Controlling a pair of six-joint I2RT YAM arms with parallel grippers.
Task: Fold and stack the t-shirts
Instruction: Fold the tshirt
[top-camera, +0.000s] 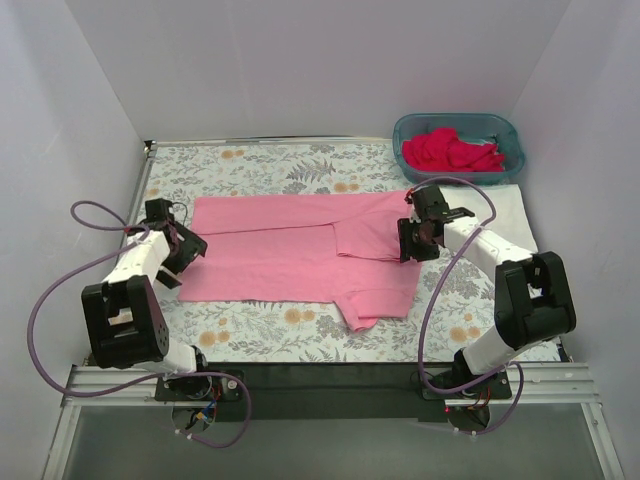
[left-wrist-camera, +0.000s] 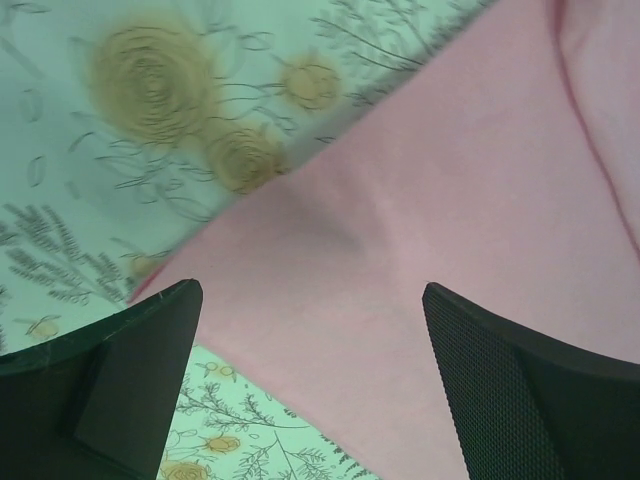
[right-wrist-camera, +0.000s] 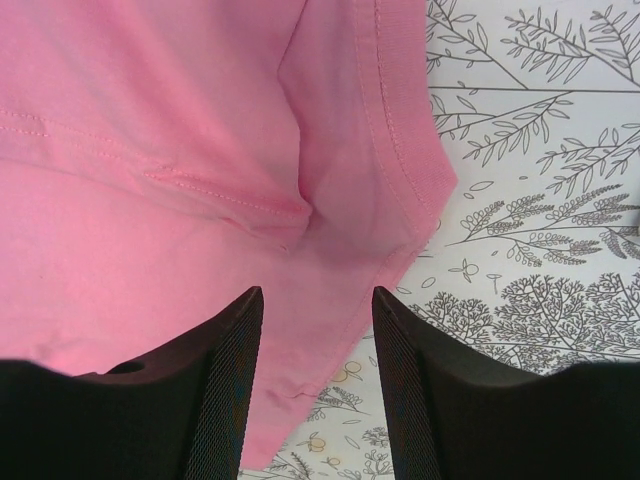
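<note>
A light pink t-shirt (top-camera: 290, 250) lies flat on the floral cloth, its right side partly folded over and one sleeve pointing toward the near edge. My left gripper (top-camera: 190, 250) is open at the shirt's left edge. In the left wrist view its fingers straddle a corner of the shirt (left-wrist-camera: 420, 220), with the gripper (left-wrist-camera: 310, 290) just above it. My right gripper (top-camera: 408, 243) is open over the shirt's right side. In the right wrist view the gripper (right-wrist-camera: 317, 295) hangs over the hemmed sleeve edge (right-wrist-camera: 330, 200), holding nothing. Deep pink-red shirts (top-camera: 450, 152) lie bunched in the basket.
The teal plastic basket (top-camera: 512, 135) stands at the back right corner. A flat white cloth (top-camera: 512, 205) lies in front of it at the right edge. The grey-and-orange floral cloth (top-camera: 260, 330) covers the table. White walls close in on three sides.
</note>
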